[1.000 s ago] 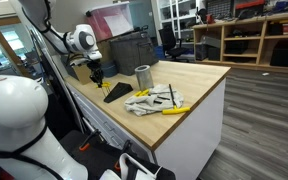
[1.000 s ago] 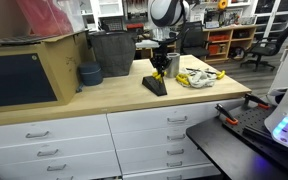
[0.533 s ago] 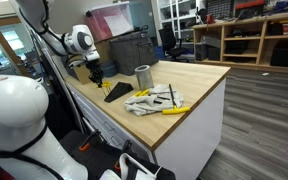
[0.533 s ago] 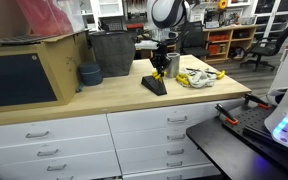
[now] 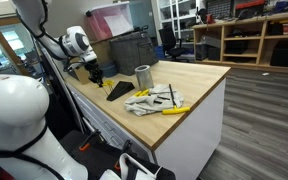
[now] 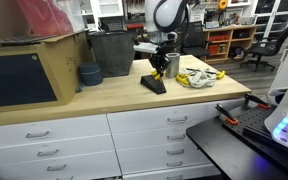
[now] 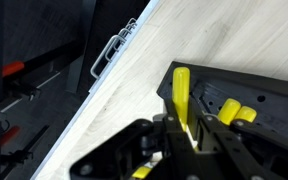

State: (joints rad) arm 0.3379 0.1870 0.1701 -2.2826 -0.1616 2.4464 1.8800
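Yellow shows at the tip of the gripper (image 5: 96, 76) in an exterior view, where we see it hanging low over one end of the pale wooden countertop (image 5: 199, 75), just beside a black wedge-shaped block (image 5: 120, 91). A grey metal can (image 5: 142, 75) and a heap of pale gloves and hand tools (image 5: 154, 101) lie farther along. In an exterior view from the drawer side, we find the gripper (image 6: 160, 70) right above the block (image 6: 154, 84). The yellow-handled hex key hangs about upright there, its long axis top to bottom and its free end toward the block. In the wrist view the claw (image 7: 189, 135) is narrowed onto the hex key (image 7: 182, 92), which runs out along the fingers and points at the block (image 7: 274, 95), where the yellow handles of two other hex keys stand. We judge the hold slight: a sideways knock against the block's edge could twist the hex key between the pads or shove the block across the wood.
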